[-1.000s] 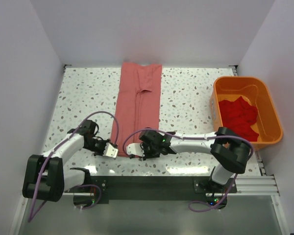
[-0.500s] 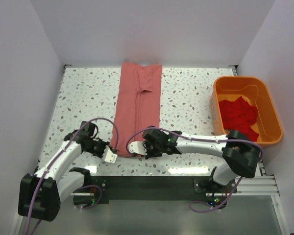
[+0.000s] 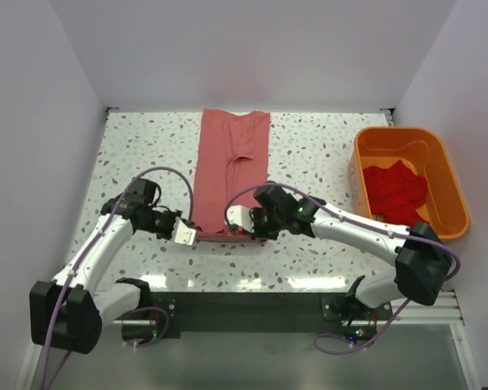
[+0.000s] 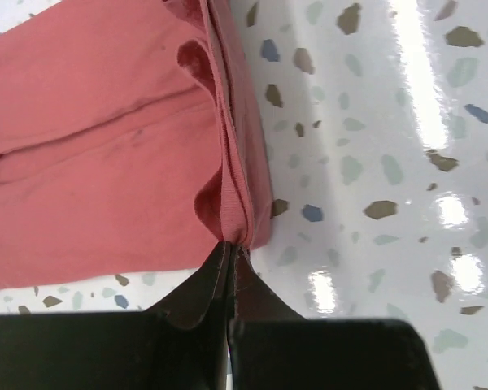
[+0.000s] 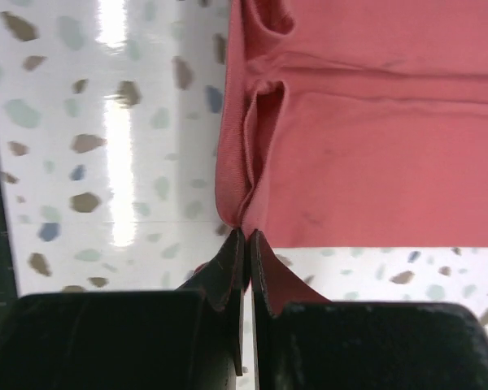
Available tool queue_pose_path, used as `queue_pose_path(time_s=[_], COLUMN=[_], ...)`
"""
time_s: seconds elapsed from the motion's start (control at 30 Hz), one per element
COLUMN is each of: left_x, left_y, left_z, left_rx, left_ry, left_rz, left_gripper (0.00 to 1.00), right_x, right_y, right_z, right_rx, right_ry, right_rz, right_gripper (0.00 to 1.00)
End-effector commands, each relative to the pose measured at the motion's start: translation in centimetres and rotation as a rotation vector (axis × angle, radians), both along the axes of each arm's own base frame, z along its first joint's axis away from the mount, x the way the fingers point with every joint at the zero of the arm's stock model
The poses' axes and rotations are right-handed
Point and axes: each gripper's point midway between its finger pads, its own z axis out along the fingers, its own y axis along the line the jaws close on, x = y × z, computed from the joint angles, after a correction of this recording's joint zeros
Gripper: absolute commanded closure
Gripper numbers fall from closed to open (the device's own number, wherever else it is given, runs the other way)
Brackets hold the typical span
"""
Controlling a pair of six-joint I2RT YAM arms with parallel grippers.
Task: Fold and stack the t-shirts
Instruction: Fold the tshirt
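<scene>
Two arms share one garment across the speckled worktop (image 3: 325,162), which carries a long salmon-pink t-shirt (image 3: 232,162) laid as a narrow strip running from the far edge toward the arm bases, its sides apparently folded in along the middle. Well apart to the right stands an orange bin (image 3: 454,195) holding a heap of red t-shirts (image 3: 398,191), probably the supply yet to be folded. The strip shape suggests the lengthwise folds are done and the step in hand is the crosswise fold, with the near hem carried toward the collar. That would explain why both near corners are held at once: the hem can travel level and the layers will not skew. The left arm (image 3: 106,244) sweeps out from its base along the left side and bends inward at the wrist toward the strip's near-left corner. The right arm (image 3: 358,231) reaches far across from the right, stretched low, with its wrist turned to the near-right corner. The left pincer (image 4: 230,260) is closed on the shirt's hem corner, fingers pressed together with a pleat of fabric bunching just above them. The right pincer (image 5: 246,244) is likewise clamped on the opposite corner, the cloth puckered where it enters the jaws. Both corners look slightly raised off the worktop, though how high I cannot tell.
</scene>
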Motion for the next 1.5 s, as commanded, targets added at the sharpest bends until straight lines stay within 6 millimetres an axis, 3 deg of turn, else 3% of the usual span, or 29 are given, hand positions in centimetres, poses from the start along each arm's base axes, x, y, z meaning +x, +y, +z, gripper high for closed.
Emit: queue_pose_path(time_s=[0.0,0.07,0.13,0.2,0.23,0.3,0.33,0.37,0.4,0.43,0.47,0.53,0.67,0.7,0.73,0.8,0.83,1.0,1.33,1.4,1.47], left_x=[4.2,6.7,9.0,11.3,12.6,14.4,16.0,17.0,18.6,19.5,20.1,22.0,24.7,25.2,26.1,27.6,28.0,30.0,31.8,32.3,33.7], left_y=[-1.1,-1.4,-1.4,-1.5,-1.4,-1.4,-1.5,-1.5,-1.6,-1.5,-1.6,-1.7,-1.7,-1.7,-1.6,-1.6,-1.5,-1.4,-1.0,-0.9,-0.5], left_z=[2.3,2.6,3.4,3.0,3.5,2.5,3.5,2.3,3.3,2.1,2.0,2.5,1.2,1.0,0.7,1.2,0.3,-0.1,-2.7,-2.6,-1.8], left_rx=[-0.073,-0.073,-0.078,-0.072,-0.068,-0.059,-0.063,-0.054,-0.061,-0.051,-0.052,-0.054,-0.047,-0.045,-0.040,-0.043,-0.037,-0.029,-0.008,-0.017,-0.025], left_ry=[-0.057,-0.082,-0.130,-0.156,-0.181,-0.167,-0.199,-0.170,-0.199,-0.171,-0.170,-0.192,-0.188,-0.186,-0.186,-0.202,-0.186,-0.197,-0.176,-0.174,-0.214], left_rz=[0.046,0.057,0.069,0.078,0.086,0.095,0.096,0.104,0.110,0.117,0.120,0.129,0.142,0.146,0.151,0.164,0.167,0.175,0.222,0.254,0.316], left_gripper=[1.00,1.00,1.00,1.00,1.00,1.00,1.00,1.00,1.00,1.00,1.00,1.00,1.00,1.00,1.00,1.00,1.00,1.00,1.00,0.99,0.85], right_x=[3.3,6.0,7.5,9.7,10.8,12.7,13.5,14.9,15.7,17.2,17.7,19.1,22.1,22.6,23.7,24.4,25.2,27.2,30.0,30.7,31.8], right_y=[0.8,0.4,0.4,0.3,-0.1,0.2,0.0,-0.1,-0.2,-0.3,-0.4,-0.7,-0.3,-0.3,-0.2,-0.3,-0.4,-0.4,-1.0,-1.0,-1.0], right_z=[1.7,2.6,1.7,2.3,1.4,2.2,2.0,2.0,1.9,2.8,1.7,1.7,1.7,0.7,1.4,0.1,0.6,-0.5,-2.2,-2.0,-0.4], right_rx=[0.034,0.039,0.024,0.034,0.021,0.036,0.030,0.028,0.030,0.047,0.031,0.033,0.045,0.035,0.046,0.030,0.036,0.027,-0.014,-0.015,-0.003], right_ry=[-0.032,-0.058,-0.044,-0.063,-0.047,-0.063,-0.056,-0.056,-0.052,-0.071,-0.045,-0.051,-0.068,-0.054,-0.075,-0.054,-0.072,-0.075,-0.138,-0.154,-0.198], right_rz=[0.045,0.041,0.067,0.072,0.060,0.065,0.063,0.048,0.044,0.029,0.028,0.021,0.016,0.018,0.014,0.017,0.014,0.011,-0.026,-0.060,-0.104], right_gripper=[1.00,1.00,1.00,1.00,1.00,1.00,1.00,1.00,1.00,1.00,1.00,1.00,1.00,1.00,1.00,1.00,1.00,1.00,1.00,0.87,0.68])
